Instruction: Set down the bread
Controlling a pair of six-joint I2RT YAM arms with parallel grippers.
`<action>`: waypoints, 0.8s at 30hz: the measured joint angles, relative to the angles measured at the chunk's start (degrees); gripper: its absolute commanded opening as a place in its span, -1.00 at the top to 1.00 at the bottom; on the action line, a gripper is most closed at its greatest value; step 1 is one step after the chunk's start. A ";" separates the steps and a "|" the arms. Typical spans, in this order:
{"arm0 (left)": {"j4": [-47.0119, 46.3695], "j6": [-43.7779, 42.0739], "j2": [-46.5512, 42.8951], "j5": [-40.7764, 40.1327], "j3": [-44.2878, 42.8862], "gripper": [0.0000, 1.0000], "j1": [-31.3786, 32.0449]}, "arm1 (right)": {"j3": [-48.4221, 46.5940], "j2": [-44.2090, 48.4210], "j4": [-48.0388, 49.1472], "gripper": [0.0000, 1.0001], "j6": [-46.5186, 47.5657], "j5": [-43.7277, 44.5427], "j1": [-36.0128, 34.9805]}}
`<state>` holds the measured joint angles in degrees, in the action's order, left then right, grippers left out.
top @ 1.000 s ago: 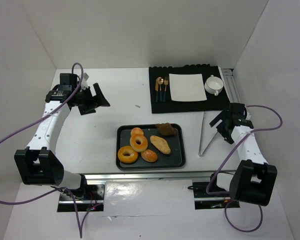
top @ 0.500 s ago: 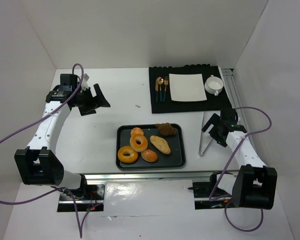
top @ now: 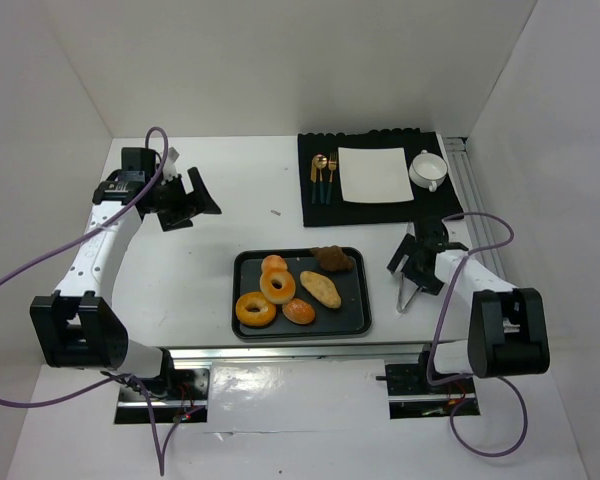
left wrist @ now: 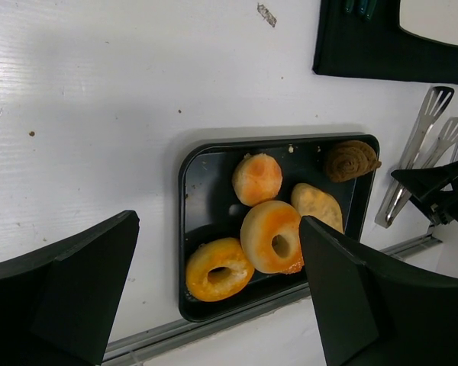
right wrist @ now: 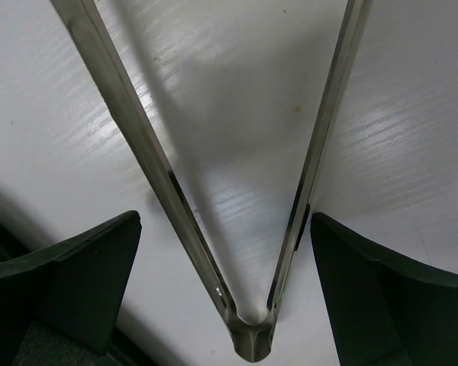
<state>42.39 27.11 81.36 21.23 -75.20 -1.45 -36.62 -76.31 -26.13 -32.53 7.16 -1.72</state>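
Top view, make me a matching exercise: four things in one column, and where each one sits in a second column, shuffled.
Things:
1 ring breads
2 tongs
3 plate
4 cup

Places:
A right end of the mat
B on the tray
C bare table, right of the tray
D middle of the mat

Pairs: 1-B, 2-C, 3-D, 4-A
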 measured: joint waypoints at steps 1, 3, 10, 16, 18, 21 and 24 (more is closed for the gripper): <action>0.00 0.00 0.02 0.00 0.00 -1.00 0.00 | -0.07 -0.20 0.24 -0.98 -0.20 0.63 -0.33; -0.02 0.00 0.09 0.00 0.00 -1.00 0.00 | -0.11 -0.79 1.11 -0.98 -0.55 2.21 -0.59; -0.13 -0.07 1.03 -0.02 0.00 -1.00 0.00 | -2.51 -5.88 6.19 -0.47 -0.20 8.59 -1.14; -0.22 -0.07 1.18 0.04 0.00 -1.00 0.00 | -3.78 -7.06 6.43 0.32 -0.48 10.16 -3.78; -0.24 -0.07 1.18 0.13 0.00 -1.00 0.00 | -5.07 -6.75 4.76 0.38 -0.83 10.32 -5.05; -0.31 -0.07 1.18 0.24 -0.02 -1.00 0.00 | -8.09 -3.63 0.33 0.46 -0.57 10.01 -6.32; -0.31 -0.07 1.18 0.02 -0.13 -1.00 0.00 | -12.50 3.56 -5.11 0.46 1.75 7.98 -7.43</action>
<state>42.09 27.05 82.54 21.26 -75.33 -1.45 -49.12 -72.75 -31.24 -30.79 15.14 -9.15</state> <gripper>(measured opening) 0.997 0.280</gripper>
